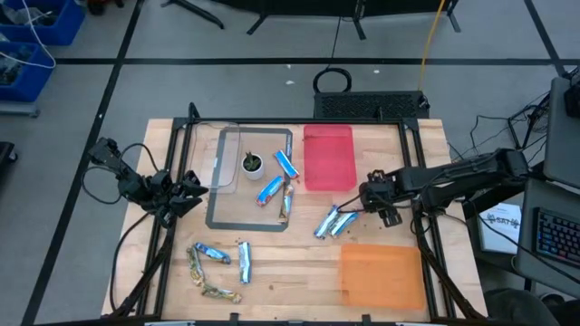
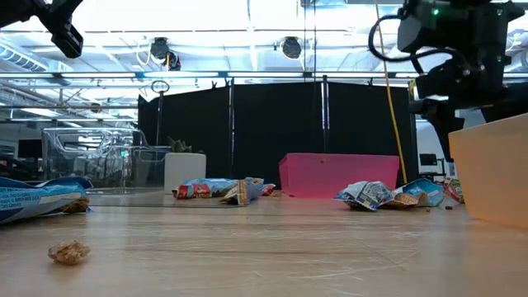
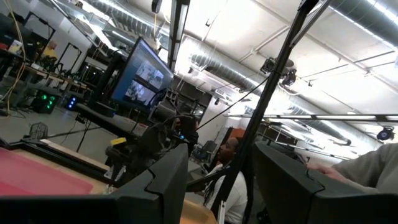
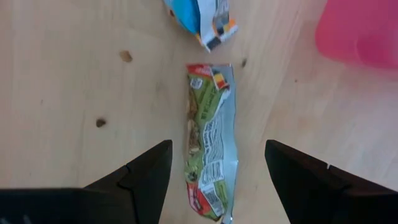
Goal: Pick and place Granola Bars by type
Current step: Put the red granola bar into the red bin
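My right gripper hovers open over the middle right of the table. In the right wrist view its two fingers stand on either side of a green-and-silver granola bar that lies flat on the wood, and they do not touch it. A blue bar lies just beyond; the pair shows in the high view. More bars lie on the grey mat and at the near left. My left gripper is open and empty, raised at the table's left.
A pink tray stands at the far middle, an orange tray at the near right and a clear tray at the far left. A small potted plant stands on the grey mat. Crumbs lie on the wood.
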You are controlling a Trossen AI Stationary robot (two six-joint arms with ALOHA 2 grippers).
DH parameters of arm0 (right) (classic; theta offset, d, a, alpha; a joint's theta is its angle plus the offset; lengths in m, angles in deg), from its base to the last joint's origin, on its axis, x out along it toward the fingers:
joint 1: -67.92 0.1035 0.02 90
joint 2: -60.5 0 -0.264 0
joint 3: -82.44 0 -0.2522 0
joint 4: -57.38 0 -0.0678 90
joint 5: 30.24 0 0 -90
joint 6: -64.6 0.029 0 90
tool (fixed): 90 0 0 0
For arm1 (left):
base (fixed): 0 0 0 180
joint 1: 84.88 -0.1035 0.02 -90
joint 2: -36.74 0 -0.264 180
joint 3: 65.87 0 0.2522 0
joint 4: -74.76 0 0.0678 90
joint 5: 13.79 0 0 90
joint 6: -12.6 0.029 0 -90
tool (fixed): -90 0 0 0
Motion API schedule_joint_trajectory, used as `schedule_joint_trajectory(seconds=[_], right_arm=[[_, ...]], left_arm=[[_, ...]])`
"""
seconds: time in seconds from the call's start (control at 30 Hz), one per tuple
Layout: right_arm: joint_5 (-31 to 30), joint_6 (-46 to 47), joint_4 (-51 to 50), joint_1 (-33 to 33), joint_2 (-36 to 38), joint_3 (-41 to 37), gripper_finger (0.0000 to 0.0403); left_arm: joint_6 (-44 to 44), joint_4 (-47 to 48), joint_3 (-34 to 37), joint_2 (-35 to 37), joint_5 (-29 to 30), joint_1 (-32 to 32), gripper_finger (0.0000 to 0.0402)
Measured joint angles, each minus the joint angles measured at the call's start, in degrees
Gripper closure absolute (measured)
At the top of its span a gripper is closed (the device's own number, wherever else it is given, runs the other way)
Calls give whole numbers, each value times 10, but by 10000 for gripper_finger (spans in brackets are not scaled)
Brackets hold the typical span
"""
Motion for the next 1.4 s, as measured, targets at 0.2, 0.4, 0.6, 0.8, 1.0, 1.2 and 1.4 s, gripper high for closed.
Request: schedule_joint_trajectory(seconds=[0.2,0.4,0.6,0.8,1.0,1.2,1.4], right_arm=[[0,3,1,0,-36,0,151],[0,6,19,0,-59,0,151],[14,11,38,0,-83,0,151],[15,10,39,-1,-105,0,151],[15,10,39,-4,-135,0,151],[15,9,39,-11,-161,0,158],[15,9,38,-15,-164,0,208]], left_arm=[[0,0,0,0,0,0,217],[0,0,0,0,0,0,217],[0,0,0,0,-2,0,217],[0,0,0,0,-2,0,217],[0,0,0,0,-3,0,217],[0,0,0,0,-3,0,217],[0,0,0,0,-3,0,217]])
